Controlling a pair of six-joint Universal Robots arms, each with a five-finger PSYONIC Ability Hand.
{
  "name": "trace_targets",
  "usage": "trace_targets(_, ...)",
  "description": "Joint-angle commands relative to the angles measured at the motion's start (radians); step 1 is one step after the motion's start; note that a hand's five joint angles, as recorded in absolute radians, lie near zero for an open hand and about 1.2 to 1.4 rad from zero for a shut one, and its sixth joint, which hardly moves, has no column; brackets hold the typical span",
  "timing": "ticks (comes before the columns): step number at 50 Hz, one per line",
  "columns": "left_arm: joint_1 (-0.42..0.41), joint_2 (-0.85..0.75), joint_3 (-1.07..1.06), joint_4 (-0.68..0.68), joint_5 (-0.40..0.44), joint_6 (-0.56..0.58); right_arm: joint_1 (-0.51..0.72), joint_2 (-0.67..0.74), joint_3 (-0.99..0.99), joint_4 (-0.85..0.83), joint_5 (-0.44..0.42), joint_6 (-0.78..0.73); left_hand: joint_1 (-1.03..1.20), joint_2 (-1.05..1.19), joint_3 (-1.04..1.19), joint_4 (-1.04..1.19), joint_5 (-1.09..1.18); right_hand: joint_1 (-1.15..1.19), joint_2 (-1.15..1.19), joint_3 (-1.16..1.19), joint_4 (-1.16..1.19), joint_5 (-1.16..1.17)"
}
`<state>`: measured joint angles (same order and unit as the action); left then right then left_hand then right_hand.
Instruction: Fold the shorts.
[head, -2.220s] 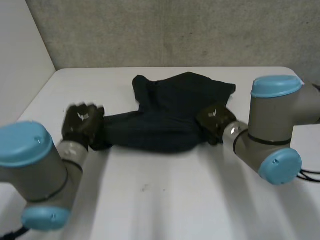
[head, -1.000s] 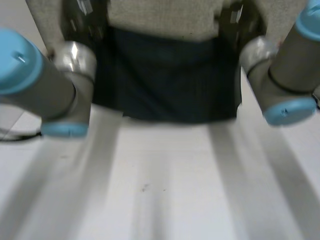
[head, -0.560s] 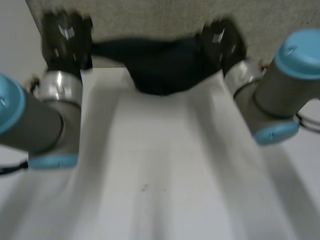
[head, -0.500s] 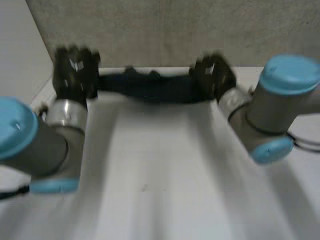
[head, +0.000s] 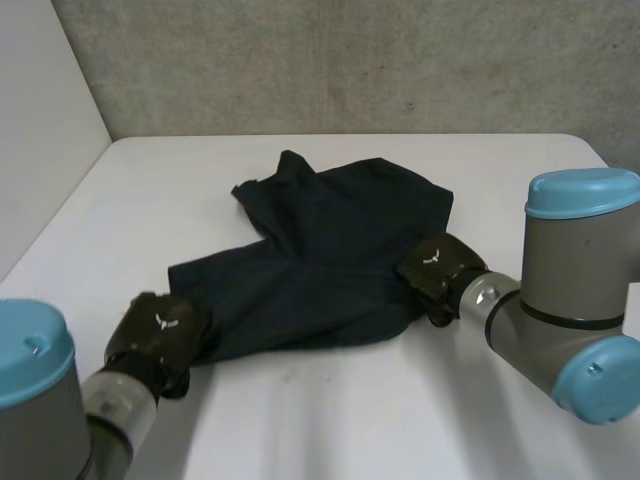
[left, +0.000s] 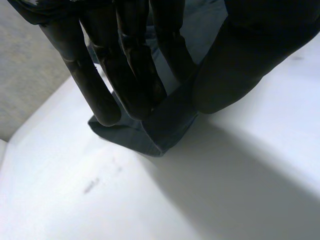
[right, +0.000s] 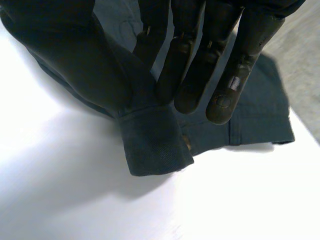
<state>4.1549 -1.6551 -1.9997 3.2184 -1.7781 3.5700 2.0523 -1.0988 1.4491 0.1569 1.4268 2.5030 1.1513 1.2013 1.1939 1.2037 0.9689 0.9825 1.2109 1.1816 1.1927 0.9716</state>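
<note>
**Shorts laid out again, both edges pinched**

Half a second ago the shorts (head: 330, 245) were stretched in a narrow band between my left robot hand (head: 158, 335) and my right robot hand (head: 438, 270), up at the far edge of the surface (head: 330, 420). Both arms have since drawn back toward the near side, and the cloth has spread open.

Head view: the dark shorts lie on the middle of the white surface, with a point of cloth sticking out at the far-left. My left robot hand sits on their near-left corner, and my right robot hand is on their right edge.

Left wrist view: my left robot hand (left: 135, 30) is clamped on the shorts (left: 167, 125). The fingers (left: 132, 75) are on one side and the thumb (left: 250, 60) on the other, with a corner of hem pinched between them just above the surface.

Right wrist view: my right robot hand (right: 165, 20) is likewise closed on the shorts (right: 150, 145). Thumb (right: 75, 70) and fingers (right: 200, 65) squeeze a folded hem that hangs down past the fingertips, and the rest of the cloth lies flat beyond it.
</note>
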Motion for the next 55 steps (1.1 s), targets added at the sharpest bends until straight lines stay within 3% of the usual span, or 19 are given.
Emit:
trace_targets(1,-0.1,0.064,-0.039,-0.09,0.002,-0.033,-0.007,-0.039,0.056,0.179,-0.012,-0.061,0.245,0.195,0.202,0.193,0.253,0.414,0.185,0.215,0.204,0.25)
trace_targets(7,-0.162,0.116,0.001,-0.158,0.009,-0.134,-0.053,-0.065,0.122,0.265,-0.008,-0.202,0.245,0.195,0.202,0.193,0.253,0.414,0.185,0.215,0.204,0.25)
trace_targets(10,-0.162,0.136,0.028,-0.16,0.008,-0.143,-0.063,-0.073,0.128,0.247,-0.009,-0.205,-0.015,-0.065,-0.058,-0.068,-0.007,0.414,0.185,0.215,0.204,0.25)
trace_targets(14,-0.124,0.137,0.106,-0.14,0.017,-0.143,-0.064,-0.075,0.137,0.214,-0.009,-0.204,-0.835,-0.885,-0.878,-0.888,-0.828,0.414,0.185,0.215,0.204,0.25)
trace_targets(18,-0.023,0.085,0.185,-0.105,0.049,-0.143,-0.066,-0.084,0.155,0.162,-0.008,-0.201,-0.914,-0.964,-0.957,-0.967,-0.906,0.414,0.185,0.215,0.204,0.25)
trace_targets(21,0.027,0.017,0.231,-0.068,0.088,-0.143,-0.064,-0.093,0.175,0.127,-0.008,-0.187,-0.917,-0.967,-0.96,-0.97,-0.909,0.414,0.185,0.215,0.204,0.25)
trace_targets(29,0.132,-0.3,0.432,0.066,0.31,-0.146,-0.063,-0.099,0.224,0.075,-0.011,-0.144,-0.83,-0.88,-0.872,-0.882,-0.822,0.414,0.185,0.215,0.204,0.25)
trace_targets(33,0.156,-0.429,0.539,0.08,0.361,-0.143,-0.063,-0.099,0.244,0.059,-0.011,-0.144,-0.771,-0.821,-0.813,-0.823,-0.763,0.414,0.185,0.215,0.204,0.25)
trace_targets(41,0.159,-0.644,0.755,0.074,0.359,-0.142,-0.058,-0.099,0.272,0.009,-0.009,-0.139,-0.592,-0.642,-0.635,-0.645,-0.584,0.414,0.185,0.215,0.204,0.25)
trace_targets(47,0.159,-0.715,0.825,0.075,0.359,-0.134,-0.058,-0.099,0.277,-0.02,-0.008,-0.109,-0.468,-0.518,-0.511,-0.521,-0.46,0.414,0.185,0.215,0.204,0.25)
trace_targets(52,0.159,-0.762,0.878,0.083,0.35,-0.125,-0.055,-0.099,0.272,-0.04,-0.008,-0.058,-0.102,-0.152,-0.145,-0.155,-0.094,0.414,0.185,0.215,0.204,0.25)
trace_targets(55,0.16,-0.778,0.894,0.087,0.33,-0.123,-0.053,-0.099,0.27,-0.04,-0.008,-0.04,-0.042,-0.093,-0.085,-0.095,-0.035,0.414,0.185,0.215,0.204,0.25)
